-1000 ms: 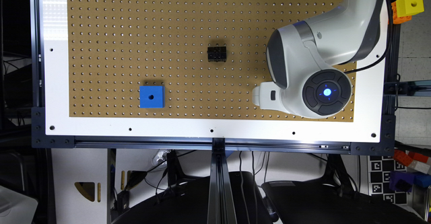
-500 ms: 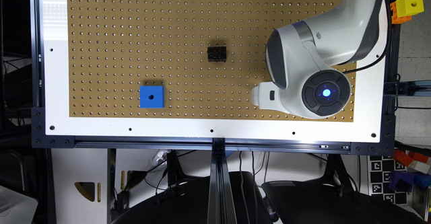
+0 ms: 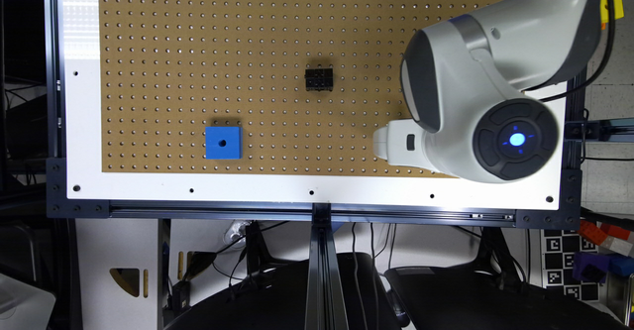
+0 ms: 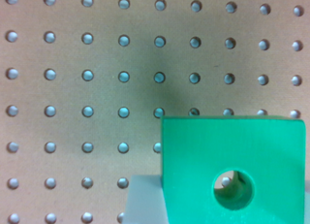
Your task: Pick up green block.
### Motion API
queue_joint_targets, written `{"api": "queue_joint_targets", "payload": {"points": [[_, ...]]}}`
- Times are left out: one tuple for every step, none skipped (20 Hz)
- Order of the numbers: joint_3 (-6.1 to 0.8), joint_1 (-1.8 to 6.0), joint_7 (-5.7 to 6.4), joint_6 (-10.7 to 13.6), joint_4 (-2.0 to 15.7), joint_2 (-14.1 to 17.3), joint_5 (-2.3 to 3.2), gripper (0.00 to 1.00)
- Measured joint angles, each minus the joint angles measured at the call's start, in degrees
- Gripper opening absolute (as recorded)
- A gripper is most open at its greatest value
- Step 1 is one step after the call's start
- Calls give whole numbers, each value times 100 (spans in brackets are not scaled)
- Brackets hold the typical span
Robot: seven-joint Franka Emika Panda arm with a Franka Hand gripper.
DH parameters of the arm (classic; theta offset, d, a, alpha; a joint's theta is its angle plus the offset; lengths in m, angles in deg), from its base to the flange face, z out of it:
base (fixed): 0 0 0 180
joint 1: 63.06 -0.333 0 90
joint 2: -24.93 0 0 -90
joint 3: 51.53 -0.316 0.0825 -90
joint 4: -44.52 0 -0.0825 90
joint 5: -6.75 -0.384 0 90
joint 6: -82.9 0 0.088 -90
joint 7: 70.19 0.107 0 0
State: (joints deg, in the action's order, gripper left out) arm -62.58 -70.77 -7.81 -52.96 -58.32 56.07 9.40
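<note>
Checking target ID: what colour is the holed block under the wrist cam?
Bright green block, clearest in the wrist view.

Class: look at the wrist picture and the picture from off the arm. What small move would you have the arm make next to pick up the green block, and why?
Probably keep lifting the green block. In the wrist view the block sits at the picture's edge, partly cut off, held above the pegboard. The fingers are closed on the block.
</note>
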Motion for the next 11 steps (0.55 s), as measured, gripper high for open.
{"api": "queue_joint_targets", "payload": {"points": [[-2, 0, 6, 59, -2, -59, 0, 0], [-7, 0, 13, 113, 1, -123, 0, 0], [-15, 0, 26, 213, 4, -236, 0, 0], [-22, 0, 40, 306, 4, -333, 0, 0], [-29, 0, 53, 393, 4, -417, 0, 0], [-34, 0, 62, 469, 3, -486, 0, 0], [-35, 0, 65, 499, 2, -516, 0, 0], [-35, 0, 66, 503, 1, -519, 0, 0], [-34, 0, 66, 503, 0, -514, 0, 0], [-34, 1, 66, 503, -2, -511, 0, 0], [-34, 1, 67, 503, -4, -511, 0, 0]]}}
